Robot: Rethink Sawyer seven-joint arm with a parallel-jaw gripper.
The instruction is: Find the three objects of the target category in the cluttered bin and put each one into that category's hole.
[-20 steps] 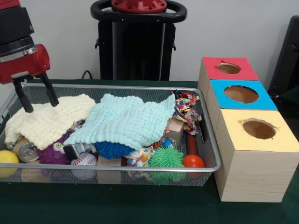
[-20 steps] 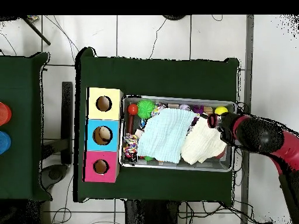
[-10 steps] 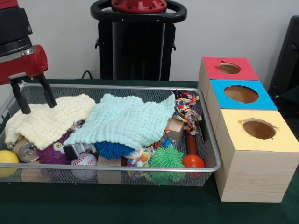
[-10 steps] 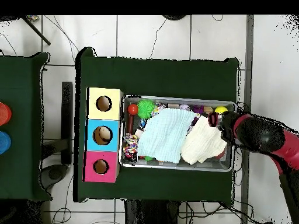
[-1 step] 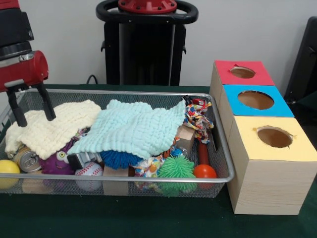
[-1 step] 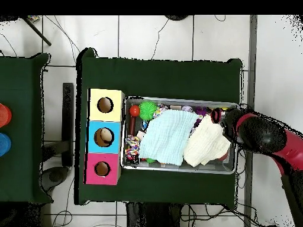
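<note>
The wire bin (image 5: 119, 94) is packed, and two cloths cover most of it: a cream cloth (image 5: 49, 126) at the gripper's end and a mint cloth (image 5: 133, 126) draped over the middle, their edges meeting. Poking out from under them along the near wall sit a yellow ball (image 5: 7, 168) in the corner, a can (image 5: 27, 159) on its side, a purple toy (image 5: 57, 161), a baseball (image 5: 89, 171), a blue spiky ball (image 5: 119, 158), a green spiky ball (image 5: 177, 167) and an orange ball (image 5: 204, 171) on a red handle. A knotted rope toy (image 5: 198, 116) lies against the end wall nearest the boxes, with a wooden block (image 5: 184, 138) just beside it. Whatever else lies beneath the cloths is hidden. Beside the bin stand three boxes in a row, each with a round hole on top: red box (image 5: 242, 73), blue box (image 5: 255, 100), yellow box (image 5: 272, 139). The gripper (image 5: 30, 105) hangs at the bin's far end from the boxes, over the edge of the cream cloth, its two black fingers (image 5: 47, 101) spread apart and gripping nothing; whether the tips touch the cloth cannot be told. From overhead the gripper (image 6: 218, 116) sits right at the bin's end wall.
</note>
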